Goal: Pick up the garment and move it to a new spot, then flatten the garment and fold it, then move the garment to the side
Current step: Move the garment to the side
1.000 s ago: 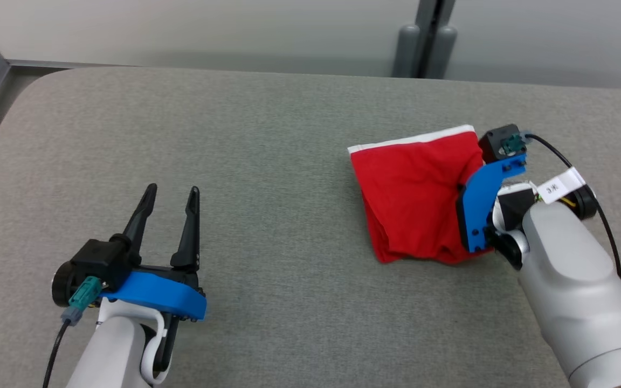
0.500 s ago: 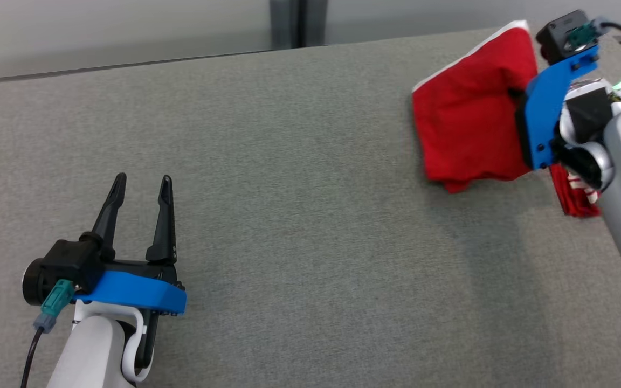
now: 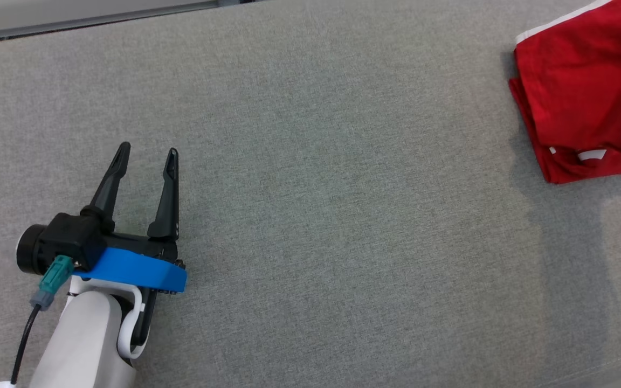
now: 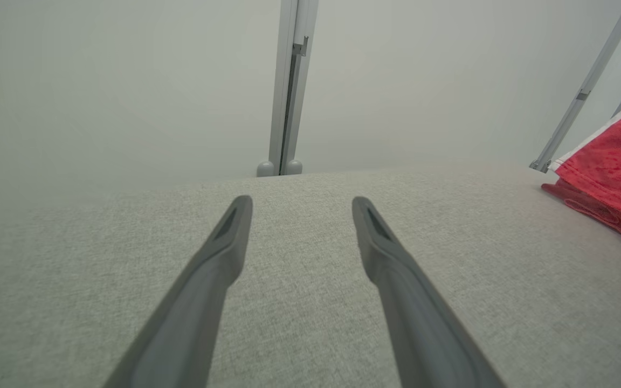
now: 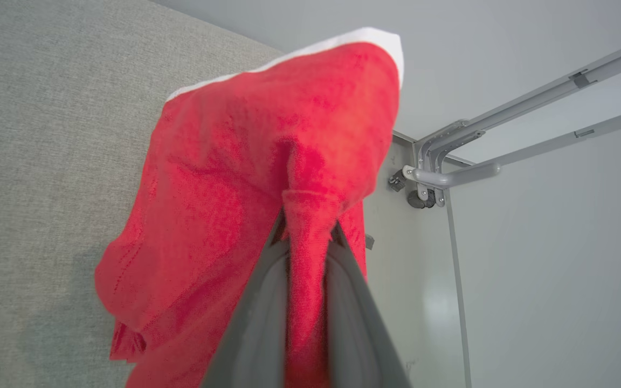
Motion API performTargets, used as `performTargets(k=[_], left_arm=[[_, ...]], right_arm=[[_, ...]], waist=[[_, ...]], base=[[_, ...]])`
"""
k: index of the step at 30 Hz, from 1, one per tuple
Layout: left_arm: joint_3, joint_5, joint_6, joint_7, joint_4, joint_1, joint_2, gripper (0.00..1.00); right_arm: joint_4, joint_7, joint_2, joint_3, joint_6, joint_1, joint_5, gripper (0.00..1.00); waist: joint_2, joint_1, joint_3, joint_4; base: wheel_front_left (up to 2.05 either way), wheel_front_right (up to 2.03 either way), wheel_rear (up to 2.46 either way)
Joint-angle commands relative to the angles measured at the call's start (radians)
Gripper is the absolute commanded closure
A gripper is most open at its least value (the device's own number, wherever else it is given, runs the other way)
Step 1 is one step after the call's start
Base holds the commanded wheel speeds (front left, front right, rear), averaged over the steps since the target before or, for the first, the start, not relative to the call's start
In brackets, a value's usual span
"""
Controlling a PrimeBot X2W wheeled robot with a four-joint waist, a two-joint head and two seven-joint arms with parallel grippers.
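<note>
Right end effector (image 5: 308, 233) pinches the red garment (image 5: 219, 183).

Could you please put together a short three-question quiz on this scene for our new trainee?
1. True or false: the left hand holds the red garment.
2. Which one pinches a fold of the garment? A the left hand, B the right hand.
3. Fill in the blank: the left hand's fingers stand ___ over the grey surface.

Key: 1 false; 2 B; 3 open.
</note>
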Motion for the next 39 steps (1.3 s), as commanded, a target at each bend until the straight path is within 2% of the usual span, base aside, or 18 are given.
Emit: performTargets(k=[1,6,9,13,21,22,23,27,31,34,39], left_arm=[[0.001,0.002,-0.003,0.001,-0.003,-0.017,0.005,0.0],[-0.006,0.008,-0.004,0.022,-0.041,-0.03,0.03,0.0],[-0.006,0.008,-0.003,0.033,-0.061,-0.039,0.047,0.0],[-0.009,0.013,0.005,0.054,-0.091,-0.044,0.058,0.0],[-0.006,0.015,0.011,0.095,-0.148,-0.053,0.094,0.0],[-0.003,0.016,0.014,0.101,-0.156,-0.053,0.1,0.0],[-0.001,0.018,0.015,0.105,-0.162,-0.051,0.105,0.0],[0.001,0.016,0.022,0.118,-0.182,-0.039,0.117,0.0],[-0.003,0.01,0.024,0.119,-0.19,-0.031,0.117,0.0],[-0.012,0.007,0.023,0.112,-0.191,-0.031,0.109,0.0],[-0.021,-0.001,0.024,0.101,-0.18,-0.027,0.101,0.0]], right_arm=[[0.004,-0.004,-0.008,-0.001,0.0,0.012,-0.006,1.0],[0.045,-0.046,-0.075,-0.017,0.0,0.025,-0.065,1.0],[0.071,-0.102,-0.093,-0.042,0.0,0.026,-0.125,1.0],[0.104,-0.179,-0.077,-0.093,0.0,0.023,-0.216,1.0],[0.093,-0.289,-0.029,-0.191,-0.001,0.017,-0.498,1.0],[0.087,-0.298,-0.02,-0.21,-0.001,0.021,-0.534,0.66],[0.083,-0.306,-0.008,-0.229,-0.001,0.027,-0.566,0.0],[0.052,-0.352,0.038,-0.296,-0.001,0.048,-0.678,0.0],[0.03,-0.451,0.064,-0.347,-0.001,0.06,-0.764,0.0],[0.043,-0.533,0.079,-0.391,-0.001,0.06,-0.801,0.0],[0.069,-0.605,0.116,-0.475,-0.001,0.077,-0.841,0.0]], waist=[[0.0,0.0,0.014,0.01],[0.0,0.0,0.075,0.005],[0.0,0.0,0.104,0.001],[0.0,0.0,0.137,-0.004],[0.0,0.0,0.191,-0.002],[0.0,0.0,0.197,-0.002],[0.0,0.0,0.201,-0.002],[0.0,0.0,0.207,-0.003],[0.0,0.0,0.196,-0.005],[0.0,0.0,0.176,-0.006],[0.0,0.0,0.13,-0.01]], base=[[0.0,0.0,0.0],[0.0,0.0,0.0],[0.0,0.0,0.0],[0.0,0.0,0.0],[0.0,0.0,0.0],[0.0,0.0,0.0],[0.0,0.0,0.0],[0.0,0.0,0.0],[0.0,0.0,0.0],[0.0,0.0,0.0],[0.0,0.0,0.0]])
